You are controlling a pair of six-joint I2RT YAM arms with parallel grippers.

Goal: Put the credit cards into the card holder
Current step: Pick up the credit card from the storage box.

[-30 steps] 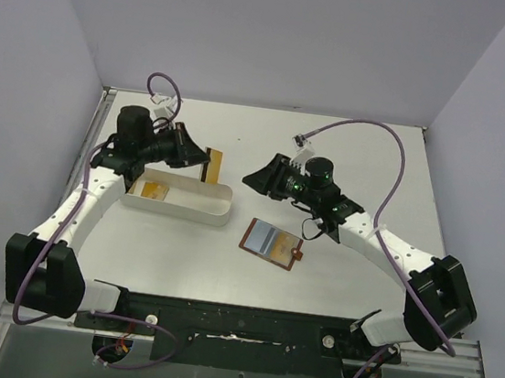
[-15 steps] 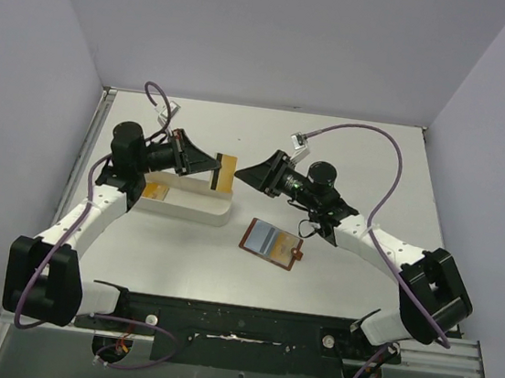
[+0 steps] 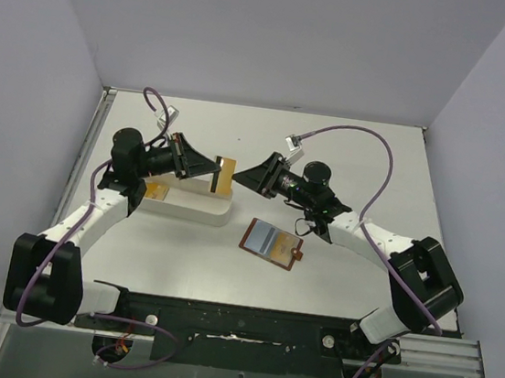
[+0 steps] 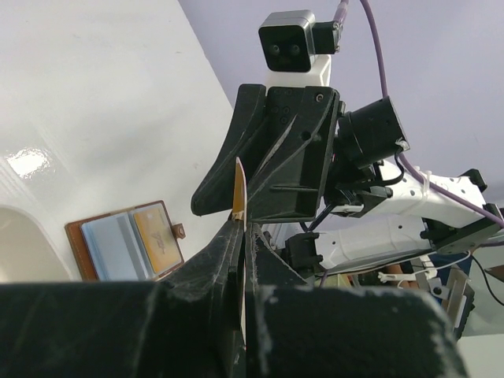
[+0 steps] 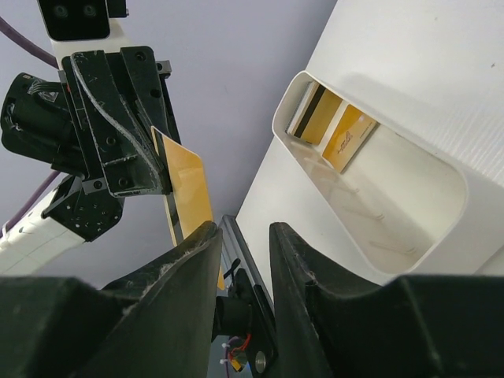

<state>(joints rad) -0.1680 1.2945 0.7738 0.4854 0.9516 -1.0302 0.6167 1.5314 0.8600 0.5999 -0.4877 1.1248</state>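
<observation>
Yellow card [image 3: 223, 172], left gripper [image 3: 210, 172] pinching, seemingly midair

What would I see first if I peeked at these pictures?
Two black grippers meeting nose to nose above the table: the left gripper pinches a yellow card in the air, and the right gripper faces it with jaws apart. Near them the brown card holder lies open, beside a white tray.

There's a long white oblong plastic tray [image 3: 209, 208] lying crosswise on the left half of the white surface [image 3: 367, 157], its ends rounded. Plain lilac-grey walls [image 3: 271, 35] box that surface in on three sides.
</observation>
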